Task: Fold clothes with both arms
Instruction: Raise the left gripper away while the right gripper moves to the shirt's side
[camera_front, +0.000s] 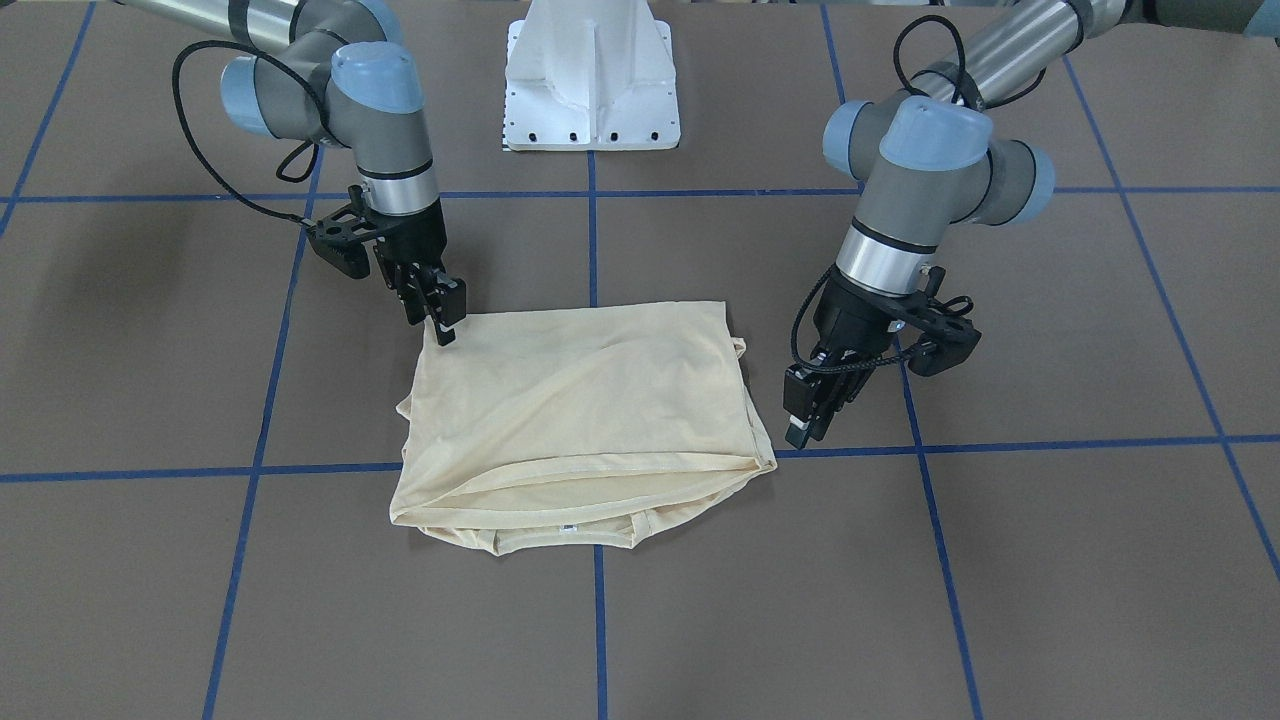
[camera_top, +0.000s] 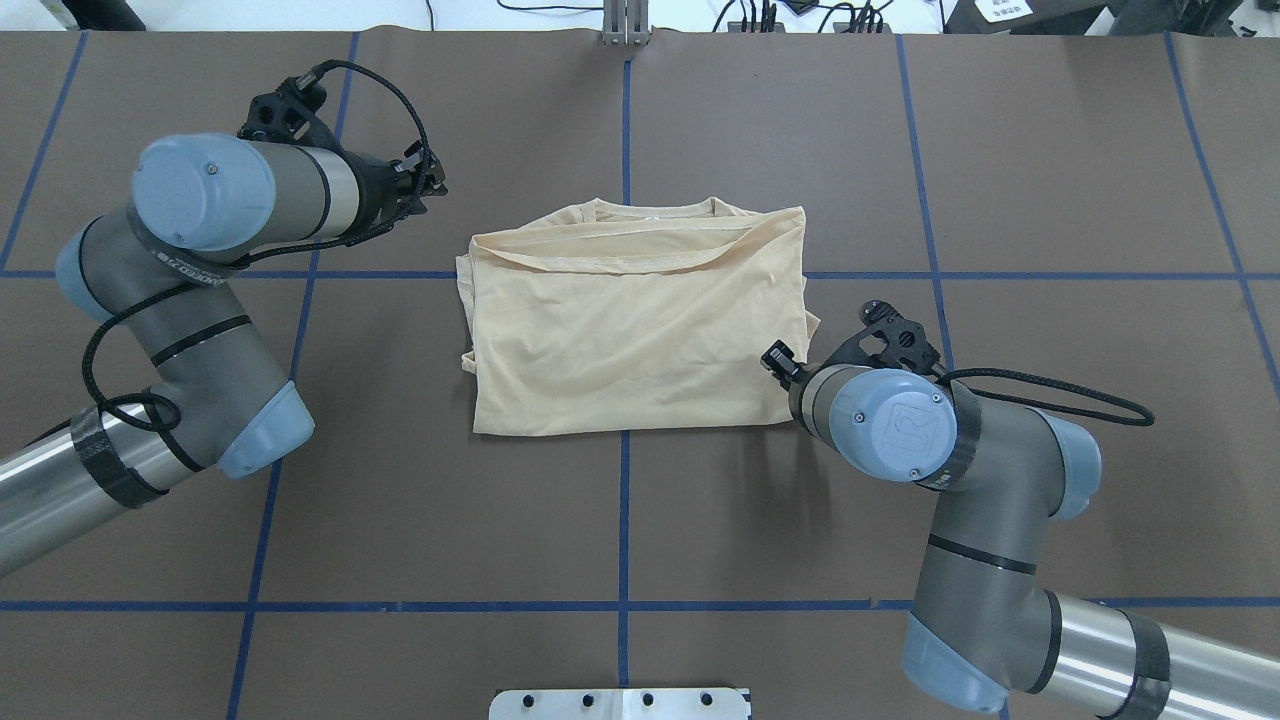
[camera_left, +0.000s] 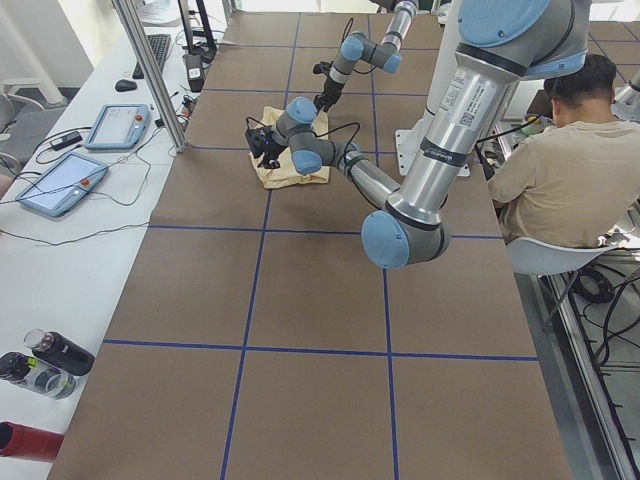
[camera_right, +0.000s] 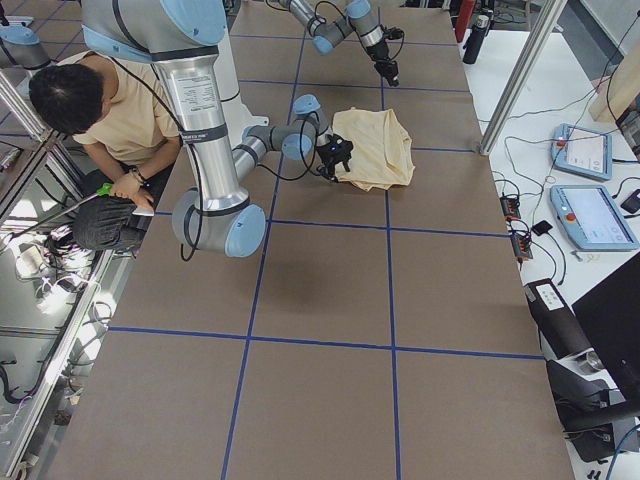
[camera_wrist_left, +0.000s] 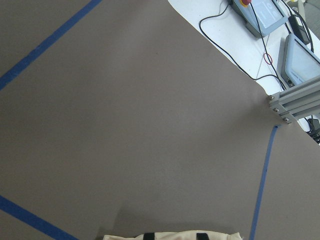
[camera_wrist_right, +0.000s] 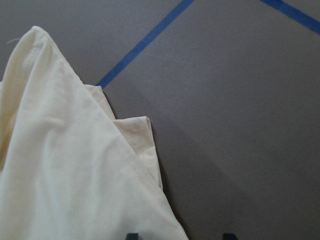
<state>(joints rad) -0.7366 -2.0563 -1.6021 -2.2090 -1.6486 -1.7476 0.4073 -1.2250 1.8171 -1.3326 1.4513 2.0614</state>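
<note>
Right gripper (camera_front: 443, 325) jaws spread wide, folded T-shirt (camera_front: 590, 400) corner right under its tips. Left gripper (camera_front: 805, 425) jaws part-spread, empty, T-shirt edge just beside it on worktop (camera_front: 1050, 560).

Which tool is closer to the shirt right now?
Right. The right tool is at a robot-side corner of the shirt, touching or nearly so; the left tool hangs beside the opposite side edge, bare table between.

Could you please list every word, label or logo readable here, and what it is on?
"UR": faint logo on the blue joint cap of the right arm.
Lettering on the left arm's black joint band and on its tube: too blurred to read.
White neck tag of the T-shirt: too small to read; no print shows.
</note>
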